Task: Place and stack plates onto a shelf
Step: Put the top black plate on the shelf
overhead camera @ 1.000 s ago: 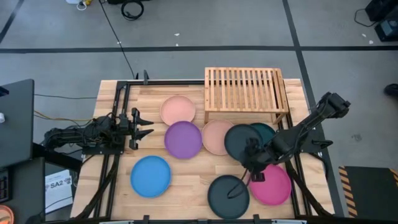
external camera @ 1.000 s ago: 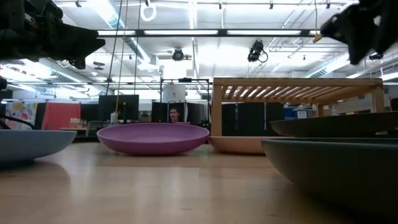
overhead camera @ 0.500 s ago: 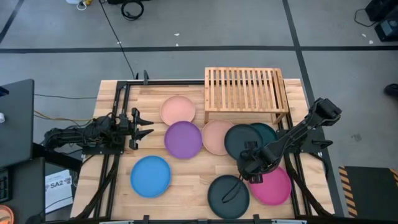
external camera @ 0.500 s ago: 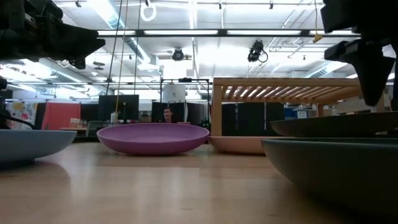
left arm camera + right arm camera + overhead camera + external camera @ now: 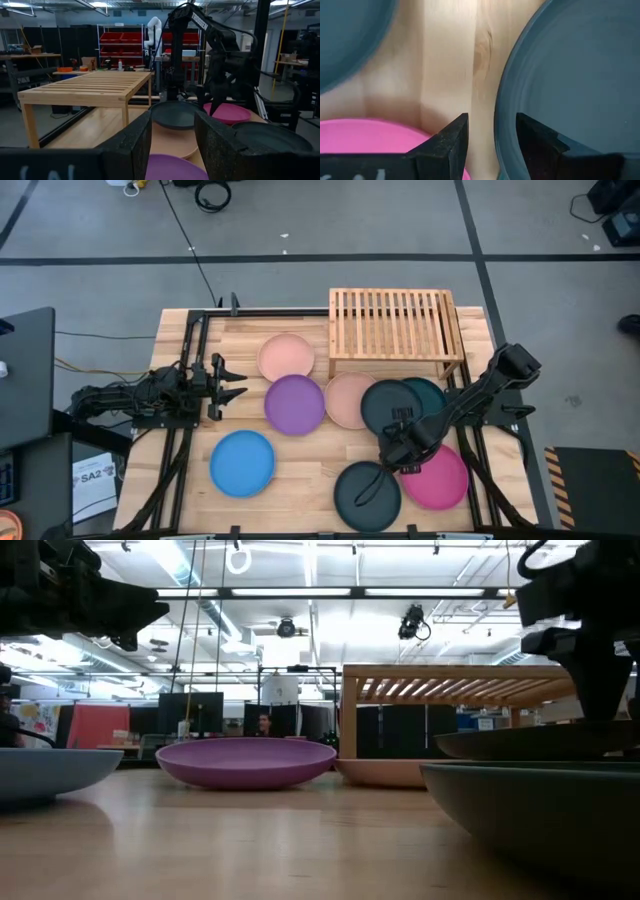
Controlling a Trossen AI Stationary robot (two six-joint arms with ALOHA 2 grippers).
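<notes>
Several round plates lie flat on the plank table: two peach (image 5: 286, 357) (image 5: 348, 402), a purple (image 5: 295, 404), a blue (image 5: 242, 463), a magenta (image 5: 447, 480) and a black (image 5: 365, 498). A dark plate (image 5: 385, 405) rests partly on a teal one (image 5: 432, 391). The slatted wooden shelf (image 5: 393, 325) stands at the far edge with nothing on its top. My right gripper (image 5: 392, 450) points down, open. Its fingers stand on either side of the dark plate's near rim (image 5: 499, 115), one above the plate's inside and one above the table. My left gripper (image 5: 238, 385) waits open at the left.
The magenta plate (image 5: 370, 145) and the black plate (image 5: 345, 35) lie close beside my right gripper (image 5: 492, 125), with a narrow strip of bare table between them. In the left wrist view the shelf (image 5: 90, 87) stands ahead, with the right arm to the right of it.
My right gripper has come down toward the dark plate's near rim and shifted slightly toward the table's left, with its arm folding lower. No plate has moved.
</notes>
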